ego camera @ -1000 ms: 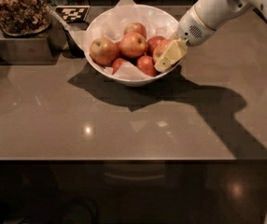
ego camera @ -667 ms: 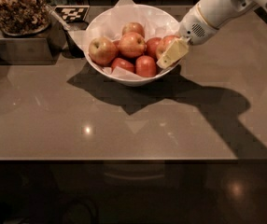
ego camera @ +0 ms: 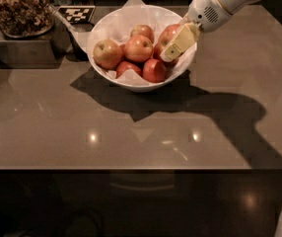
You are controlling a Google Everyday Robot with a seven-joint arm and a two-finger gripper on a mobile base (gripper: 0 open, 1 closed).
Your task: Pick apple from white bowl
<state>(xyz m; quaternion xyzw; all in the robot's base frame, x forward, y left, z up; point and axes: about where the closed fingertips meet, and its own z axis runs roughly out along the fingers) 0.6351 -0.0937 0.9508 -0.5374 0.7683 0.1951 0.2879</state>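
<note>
Dim, warm scene lit from above and behind. The hand (ego camera: 174, 47), at the white bowl's (ego camera: 136, 85) right rim, and its arm cast a broad dark shadow forward across the glossy desk (ego camera: 57, 132), which shows small specular glints.

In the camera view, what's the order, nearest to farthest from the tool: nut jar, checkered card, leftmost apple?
The tool hangs over the white bowl's right side.
1. leftmost apple, inside the bowl's left.
2. checkered card, behind the bowl, left.
3. nut jar, far left corner.
</note>
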